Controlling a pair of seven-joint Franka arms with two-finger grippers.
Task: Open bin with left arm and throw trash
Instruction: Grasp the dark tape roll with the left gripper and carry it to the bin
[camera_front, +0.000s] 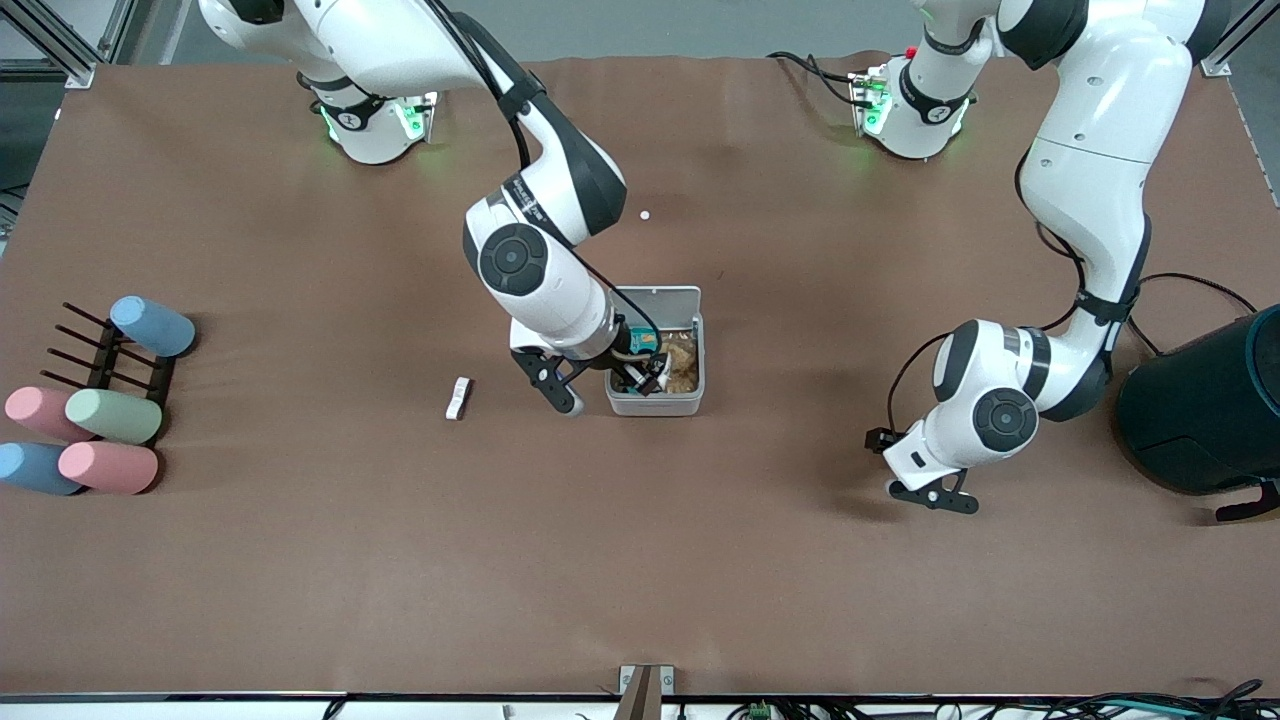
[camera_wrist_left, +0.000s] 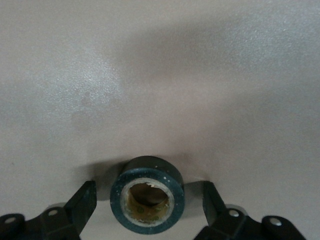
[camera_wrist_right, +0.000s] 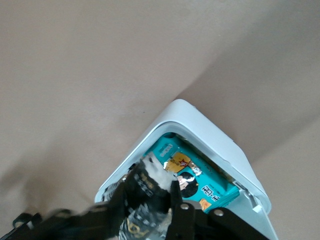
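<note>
The white-grey bin (camera_front: 655, 408) stands mid-table with its lid (camera_front: 657, 298) tipped up and open. A teal packet (camera_wrist_right: 200, 180) and brown scraps lie inside it. My right gripper (camera_front: 640, 378) hangs over the bin's rim (camera_wrist_right: 200, 125), shut on a crumpled black wrapper (camera_wrist_right: 147, 197). A short white stick piece (camera_front: 458, 398) lies on the table beside the bin, toward the right arm's end. My left gripper (camera_front: 935, 497) is low over the table toward the left arm's end, open. A dark tape ring (camera_wrist_left: 147, 199) rests on the table between its fingers (camera_wrist_left: 80, 206), touching neither. The front view hides the ring.
A large dark teal cylinder (camera_front: 1210, 410) stands at the left arm's end of the table. Several pastel cylinders (camera_front: 112, 416) and a black rack (camera_front: 100, 355) lie at the right arm's end. A tiny white speck (camera_front: 645, 214) sits farther from the front camera than the bin.
</note>
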